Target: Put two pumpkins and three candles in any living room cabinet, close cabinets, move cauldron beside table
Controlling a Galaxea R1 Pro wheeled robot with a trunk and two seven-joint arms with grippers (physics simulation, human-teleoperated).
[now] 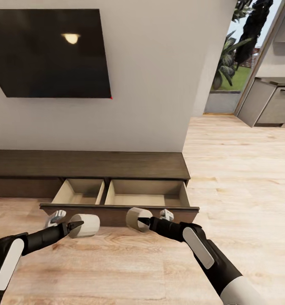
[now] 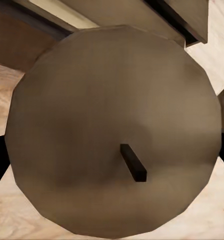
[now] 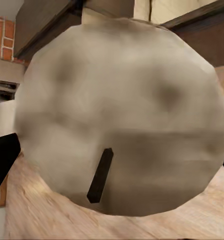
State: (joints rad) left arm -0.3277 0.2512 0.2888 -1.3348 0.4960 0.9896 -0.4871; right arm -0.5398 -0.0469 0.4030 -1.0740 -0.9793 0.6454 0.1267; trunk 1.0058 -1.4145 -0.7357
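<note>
Head view: the cabinet (image 1: 117, 165) runs along the wall under a black TV (image 1: 53, 51), w/ its right-hand drawer (image 1: 121, 209) pulled out over the wood floor (image 1: 129, 262); two pale compartments inside, both bare as far as can be seen.

Left hand (image 1: 76, 225) grips a cream candle (image 1: 86, 225) lying sideways, just in front of the drawer front near its left end. Right hand (image 1: 143, 220) grips a second candle (image 1: 138, 219), in front of the drawer's middle.

Wrist views: each candle's round wick end fills the frame, left candle (image 2: 112, 135), right one (image 3: 122, 115), w/ dark fingers (image 3: 3, 157) at the sides.
</note>
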